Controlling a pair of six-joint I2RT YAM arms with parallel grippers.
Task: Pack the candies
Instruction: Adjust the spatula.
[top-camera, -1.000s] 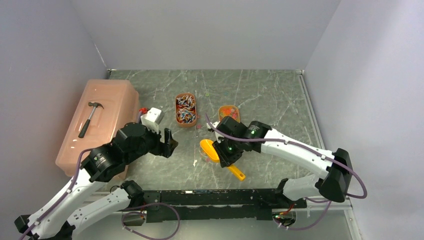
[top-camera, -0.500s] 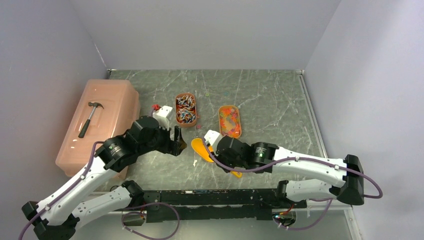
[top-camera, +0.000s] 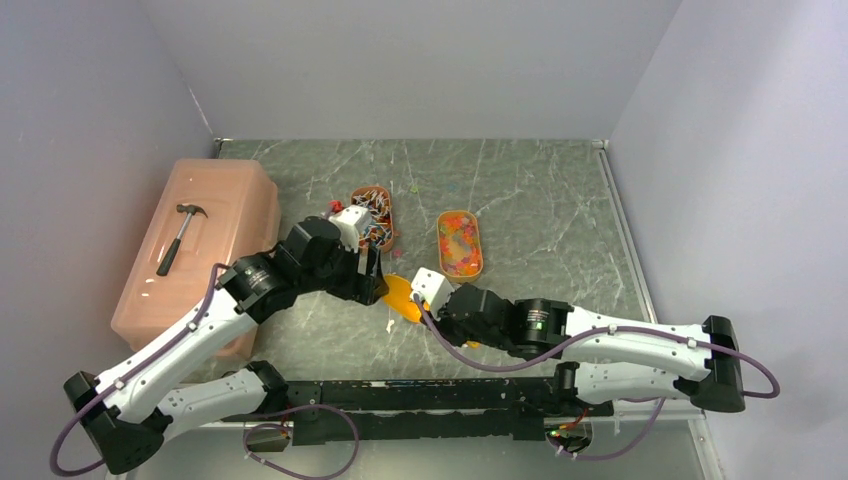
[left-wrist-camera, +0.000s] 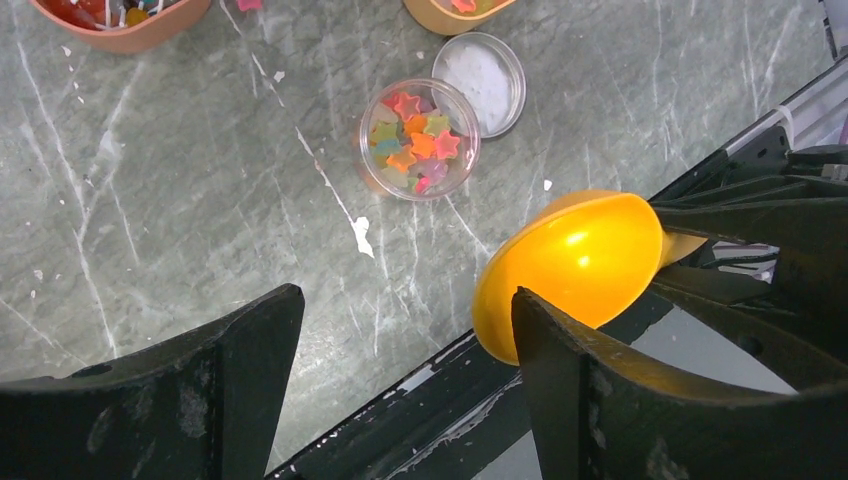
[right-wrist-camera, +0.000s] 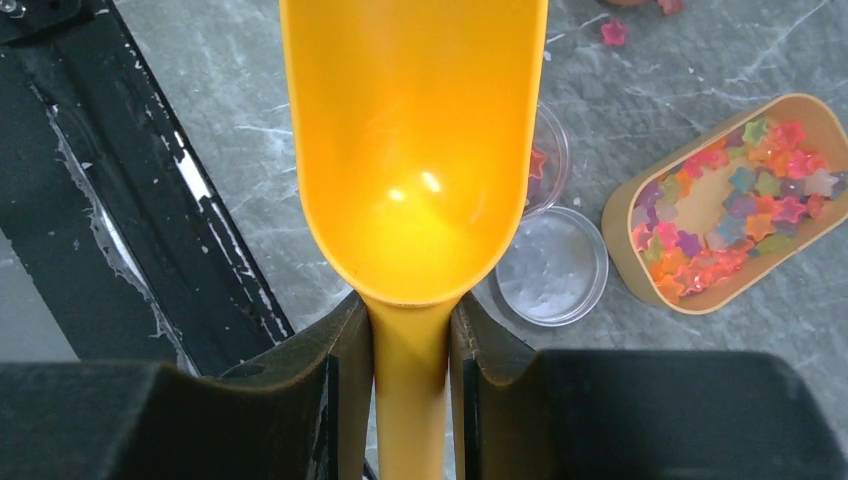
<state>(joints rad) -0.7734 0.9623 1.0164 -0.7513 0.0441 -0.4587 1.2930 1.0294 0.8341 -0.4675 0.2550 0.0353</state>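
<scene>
— Right gripper (right-wrist-camera: 410, 335)?
— Clamped on the handle of the yellow scoop (right-wrist-camera: 415, 150), its bowl pointing away.
— Left gripper (left-wrist-camera: 400, 310)?
— Jaws wide, nothing between them, above the table (left-wrist-camera: 150, 200).
— The candies (left-wrist-camera: 418, 140)?
— Stars (mixed colours): some in a clear round cup (left-wrist-camera: 365, 150) just beside a clear lid (left-wrist-camera: 487, 70), more in the oval tray (right-wrist-camera: 612, 215).

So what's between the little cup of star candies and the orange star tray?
A clear round lid lying flat; the left wrist view shows it best.
</scene>
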